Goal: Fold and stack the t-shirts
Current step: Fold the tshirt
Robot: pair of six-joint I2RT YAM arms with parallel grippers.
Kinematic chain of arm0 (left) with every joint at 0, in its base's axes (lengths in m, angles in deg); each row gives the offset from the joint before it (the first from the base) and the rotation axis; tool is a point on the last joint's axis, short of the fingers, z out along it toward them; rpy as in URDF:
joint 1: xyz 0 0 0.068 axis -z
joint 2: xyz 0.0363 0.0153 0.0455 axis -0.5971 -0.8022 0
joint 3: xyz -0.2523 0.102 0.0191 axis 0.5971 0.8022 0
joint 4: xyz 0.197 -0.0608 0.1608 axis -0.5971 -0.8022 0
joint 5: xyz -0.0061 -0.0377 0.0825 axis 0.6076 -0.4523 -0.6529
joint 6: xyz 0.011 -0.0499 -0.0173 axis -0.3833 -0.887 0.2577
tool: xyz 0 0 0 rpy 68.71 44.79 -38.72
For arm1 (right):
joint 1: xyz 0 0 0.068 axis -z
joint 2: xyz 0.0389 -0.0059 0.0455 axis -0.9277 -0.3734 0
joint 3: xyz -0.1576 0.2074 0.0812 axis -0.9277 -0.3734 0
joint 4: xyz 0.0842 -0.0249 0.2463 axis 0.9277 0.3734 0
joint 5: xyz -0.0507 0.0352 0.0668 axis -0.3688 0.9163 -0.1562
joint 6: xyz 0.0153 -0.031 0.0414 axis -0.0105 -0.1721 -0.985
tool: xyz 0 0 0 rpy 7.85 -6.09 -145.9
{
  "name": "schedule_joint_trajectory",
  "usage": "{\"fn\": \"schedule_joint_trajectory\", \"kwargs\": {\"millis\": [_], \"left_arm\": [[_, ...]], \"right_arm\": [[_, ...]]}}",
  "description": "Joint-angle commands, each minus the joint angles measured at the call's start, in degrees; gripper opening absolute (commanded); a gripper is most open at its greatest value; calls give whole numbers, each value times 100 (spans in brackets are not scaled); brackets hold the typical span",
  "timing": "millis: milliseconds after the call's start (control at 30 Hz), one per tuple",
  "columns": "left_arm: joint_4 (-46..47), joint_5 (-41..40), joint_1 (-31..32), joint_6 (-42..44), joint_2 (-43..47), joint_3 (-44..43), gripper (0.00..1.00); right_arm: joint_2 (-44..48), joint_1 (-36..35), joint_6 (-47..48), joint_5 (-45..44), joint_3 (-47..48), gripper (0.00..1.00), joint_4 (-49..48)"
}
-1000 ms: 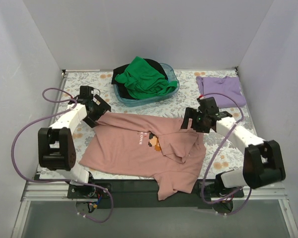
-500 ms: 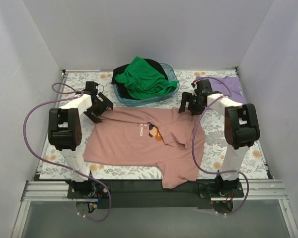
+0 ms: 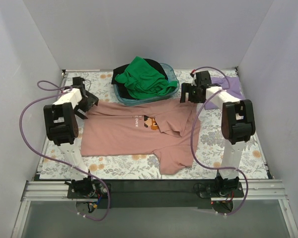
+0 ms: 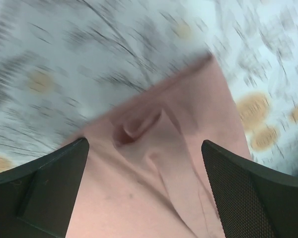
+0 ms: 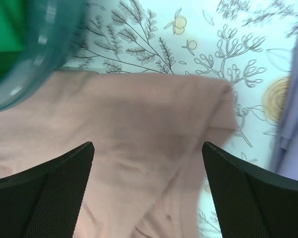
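The dusty pink t-shirt lies spread chest-up mid-table, pixel graphic showing, its right side folded and rumpled. My left gripper is open over its far left corner; in the left wrist view pink cloth lies between the spread fingers. My right gripper is open over the far right corner, likewise in the right wrist view, pink cloth below. The green tee and black tee sit in a basin. The lavender tee lies back right.
A clear teal basin stands at the back centre, its rim also in the right wrist view. The floral table cover runs to the near edge. White walls close in the left, back and right sides. Purple cables loop by both arms.
Both arms have reached toward the back, dragging the pink t-shirt away from the near edge; its hem no longer hangs over the front. The shirt lies flatter.
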State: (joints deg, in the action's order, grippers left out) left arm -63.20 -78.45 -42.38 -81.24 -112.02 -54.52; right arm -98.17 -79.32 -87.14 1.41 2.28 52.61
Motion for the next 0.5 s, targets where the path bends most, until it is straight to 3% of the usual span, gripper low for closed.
{"fn": "schedule_joint_trajectory", "kwargs": {"millis": [0,233,367,400,467], "left_arm": [[-335,-353,-553,-95,295,-13,98],[53,174,-562,72,586,348,98],[96,420,-562,107,533,321,76],[149,534,-562,125,550,330,64],[202,553,-562,169,559,321,51]], "right_arm": [[796,35,294,32,52,97,45],[1683,-193,146,279,-571,98,72],[2105,-500,-162,-37,-1342,98,151],[2184,-536,-249,-55,-1485,98,142],[2422,-676,-399,-107,-1774,98,142]]}}
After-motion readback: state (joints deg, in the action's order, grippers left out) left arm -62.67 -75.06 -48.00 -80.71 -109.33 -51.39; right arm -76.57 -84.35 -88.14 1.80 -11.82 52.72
